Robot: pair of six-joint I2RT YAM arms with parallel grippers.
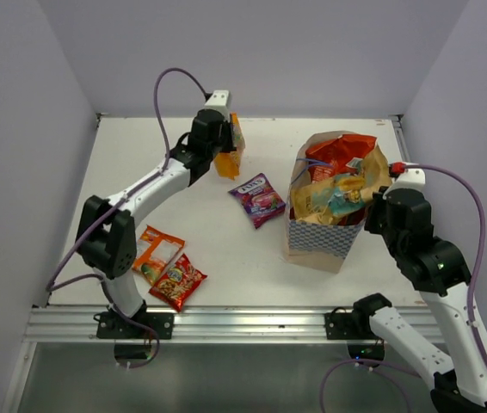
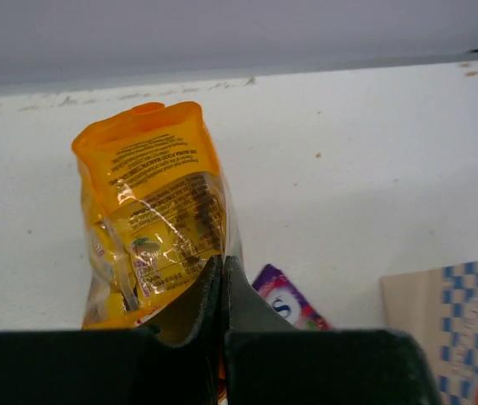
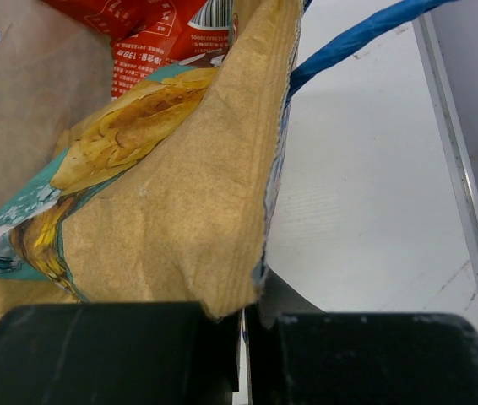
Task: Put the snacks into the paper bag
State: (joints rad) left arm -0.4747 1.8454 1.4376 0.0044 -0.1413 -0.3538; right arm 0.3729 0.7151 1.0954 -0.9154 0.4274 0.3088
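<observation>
The white table (image 1: 226, 258) carries the whole scene, and the biggest thing on it is the one paper bag (image 1: 321, 241), upright with its blue-and-white checks outward, right up against the right claw. That right claw (image 3: 252, 304) is fully closed, pinching the bag's tan rim between its fingers. A blue string handle (image 3: 366, 34) arcs just beyond it.

At least two packets poke out inside the bag: a red packet (image 1: 340, 155) at the far side and a yellow-and-teal packet (image 1: 325, 198) lying against the wall the right claw grips.

Over at the far side of the table, the left claw (image 2: 222, 278) is clamped tight too, with the orange packet (image 2: 154, 194) nipped by its edge. Whether the packet's lower end touches the table is unclear.

The purple packet (image 1: 258, 199) lies flat between the left claw and the bag, nearer the arm bases, with nothing else between them. Well back from the left claw, by its arm's base, are two more: an orange-white packet (image 1: 159, 252) and a small red packet (image 1: 177, 281), touching.

That makes six packets in sight: one held, three lying loose, two bagged.
</observation>
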